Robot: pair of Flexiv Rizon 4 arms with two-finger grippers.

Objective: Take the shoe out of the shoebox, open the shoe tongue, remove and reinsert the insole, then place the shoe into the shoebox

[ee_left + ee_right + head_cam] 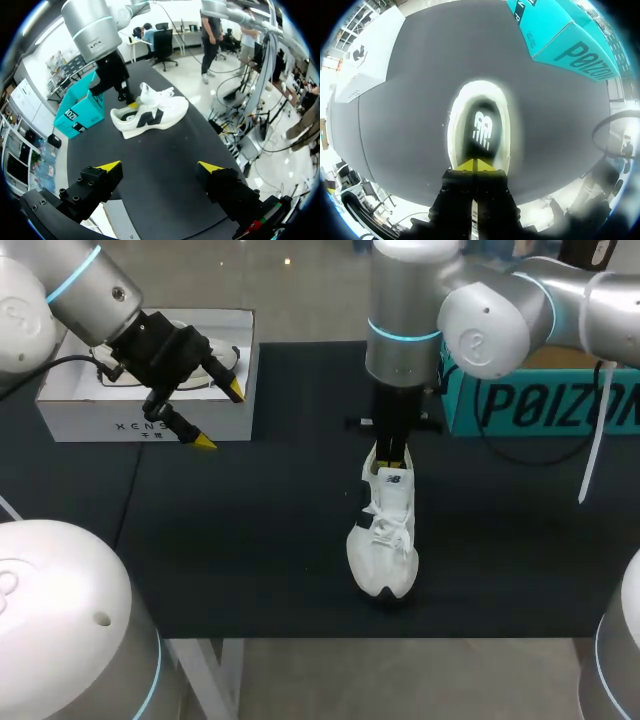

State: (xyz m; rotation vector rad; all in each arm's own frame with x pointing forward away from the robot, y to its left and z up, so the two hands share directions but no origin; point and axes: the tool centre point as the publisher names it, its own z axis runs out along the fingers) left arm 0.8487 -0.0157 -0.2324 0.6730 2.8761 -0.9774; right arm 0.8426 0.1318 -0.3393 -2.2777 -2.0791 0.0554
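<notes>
head view shows the shoe [385,540] upright on the dark table [240,540], out of the white shoebox [95,420]; its long axis runs from the heel at the far end to the toe toward the near edge; the right gripper [390,465] hangs straight down onto the heel; in the right wrist view its fingers are pressed together at the heel rim, seemingly pinching it, though what lies between them is hard to tell; the insole [481,132] sits inside, just ahead of the tips; the left gripper [219,416] hovers over the shoebox, fingers wide apart and holding nothing, well apart from the shoe; the right arm is nearer, so the next move likely falls to it.
</notes>
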